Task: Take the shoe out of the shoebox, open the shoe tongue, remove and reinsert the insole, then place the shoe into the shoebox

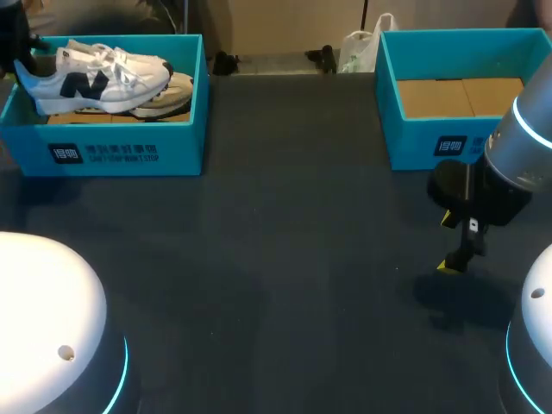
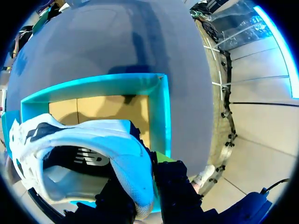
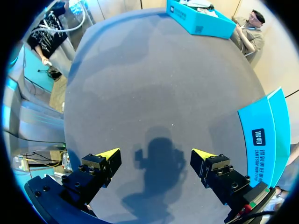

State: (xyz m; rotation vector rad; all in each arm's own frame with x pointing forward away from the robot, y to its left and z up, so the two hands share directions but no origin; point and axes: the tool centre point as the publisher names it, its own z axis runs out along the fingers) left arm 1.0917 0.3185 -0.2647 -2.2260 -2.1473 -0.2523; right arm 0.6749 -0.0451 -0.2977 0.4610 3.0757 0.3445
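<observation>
Your left gripper [image 2: 145,191] seems pinched on only the heel rim of the white sneaker [image 1: 95,73] inside the left shoebox [image 1: 121,151], so lifting may twist it loose; your right gripper [image 3: 156,161] hangs spread wide.

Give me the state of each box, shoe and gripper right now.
shoe: held at the heel, over left box.
second shoe: lying in left box.
left box: open.
right box: open, no shoe inside.
left gripper: shut on shoe.
right gripper: open, above the table.

White shoe [image 1: 95,73] (navy logo [image 1: 90,84]), teal shoebox [image 1: 129,138]
</observation>
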